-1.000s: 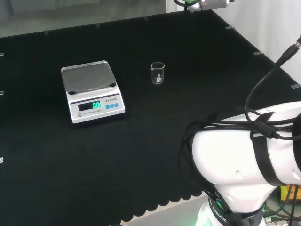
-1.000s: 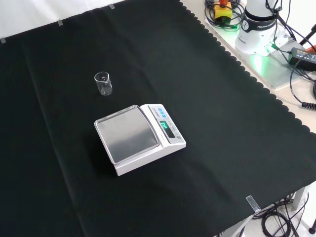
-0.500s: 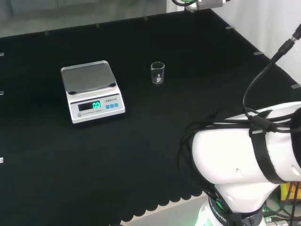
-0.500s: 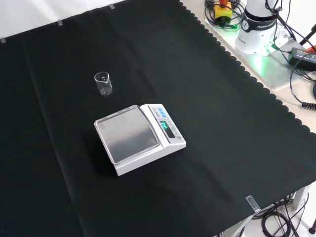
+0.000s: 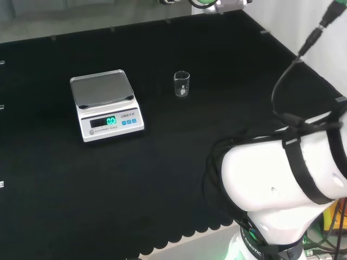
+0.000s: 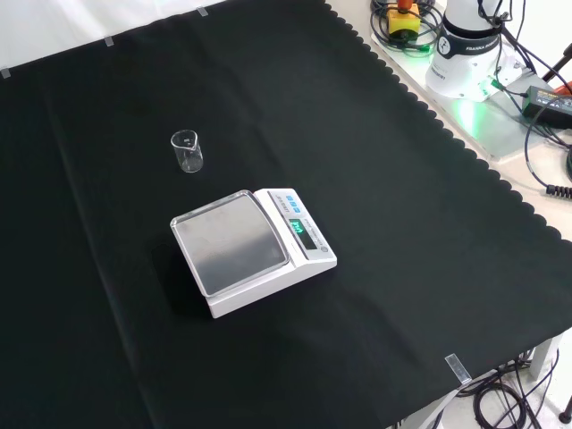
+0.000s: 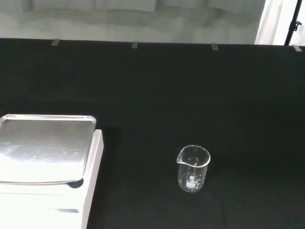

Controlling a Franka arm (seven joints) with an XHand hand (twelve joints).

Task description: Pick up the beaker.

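Note:
A small clear glass beaker (image 5: 182, 84) stands upright on the black cloth, to the right of the scale in the head view. The front view has the beaker (image 6: 187, 151) behind and left of the scale. In the wrist view the beaker (image 7: 193, 168) stands alone on the cloth with its spout turned toward the scale, and it looks empty. Nothing touches it.
A white digital scale (image 5: 105, 104) with a steel pan and a lit display sits on the cloth; it is also in the front view (image 6: 253, 249) and the wrist view (image 7: 45, 162). The arm's white links (image 5: 282, 179) fill the head view's lower right. Cables and the arm base (image 6: 469, 54) lie off the cloth.
The arm's white link in the head view has shifted and risen slightly, and the cable above it has swung up. Beaker and scale have not moved.

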